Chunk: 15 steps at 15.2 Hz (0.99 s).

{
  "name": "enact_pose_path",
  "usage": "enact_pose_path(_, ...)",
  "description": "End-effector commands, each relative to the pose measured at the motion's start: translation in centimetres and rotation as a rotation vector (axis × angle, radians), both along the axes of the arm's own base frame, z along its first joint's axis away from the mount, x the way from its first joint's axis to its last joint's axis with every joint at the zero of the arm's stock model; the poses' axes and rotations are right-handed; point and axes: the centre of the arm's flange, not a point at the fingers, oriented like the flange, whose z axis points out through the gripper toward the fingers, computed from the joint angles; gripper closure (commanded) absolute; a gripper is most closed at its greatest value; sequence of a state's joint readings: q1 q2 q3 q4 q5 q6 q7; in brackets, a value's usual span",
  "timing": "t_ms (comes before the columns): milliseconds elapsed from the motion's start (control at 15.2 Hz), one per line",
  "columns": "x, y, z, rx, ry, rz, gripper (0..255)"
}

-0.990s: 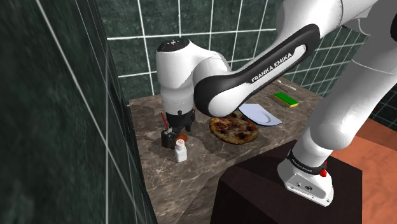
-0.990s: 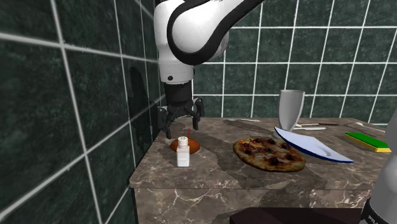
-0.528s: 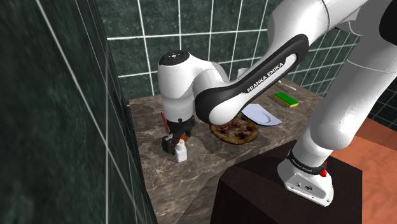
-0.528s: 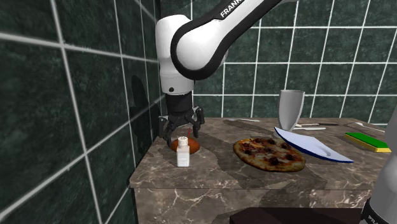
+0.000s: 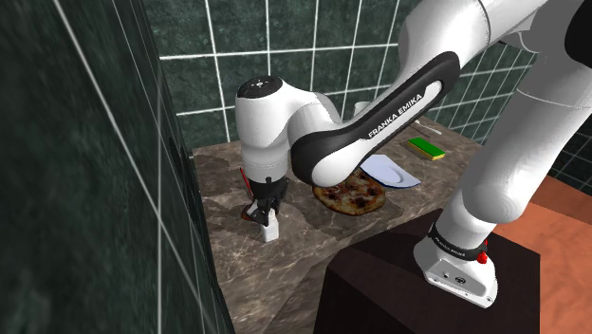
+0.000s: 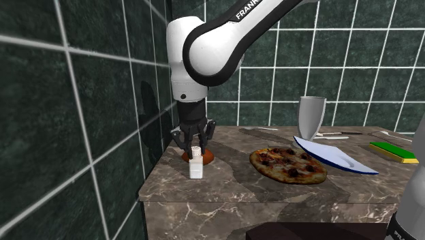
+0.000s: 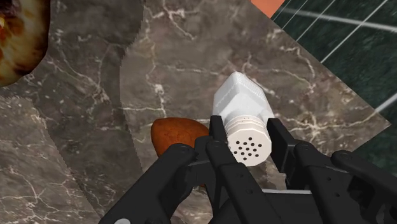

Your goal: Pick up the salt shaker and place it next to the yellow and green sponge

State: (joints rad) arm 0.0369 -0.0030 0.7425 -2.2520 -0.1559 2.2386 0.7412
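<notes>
Pincer (image 7: 247, 125) narrow, pinching the shaker (image 7: 238, 95) at its cap, fingers (image 7: 217, 130) against both sides. Shaker stands upright on the desk (image 6: 231, 187), left of centre in the second exterior view, near the desk's left front corner, with a brown lump (image 7: 175, 133) just beside it. My call: this is the grasp step, lift not started. Grip sits high on the cap, so I'd confirm the squeeze, lift straight up, clear the pizza (image 6: 287, 166), then carry to the sponge (image 6: 394, 151) at far right, well apart. Slip or tilt is the risk. Arm: hand points straight down, forearm slopes in from upper right.
</notes>
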Motion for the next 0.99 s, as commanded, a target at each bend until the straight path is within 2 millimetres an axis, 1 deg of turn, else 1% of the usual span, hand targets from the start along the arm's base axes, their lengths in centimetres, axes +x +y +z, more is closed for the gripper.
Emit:
enact_pose_path(0, 0.0, 0.0, 0.0, 0.0, 0.001, 0.0, 255)
enact_pose_path(396, 0.0, 0.0, 0.0, 0.0, 0.001, 0.0, 255)
enact_pose_path(924, 0.0, 0.0, 4.2, 0.0, 0.001, 0.0, 255)
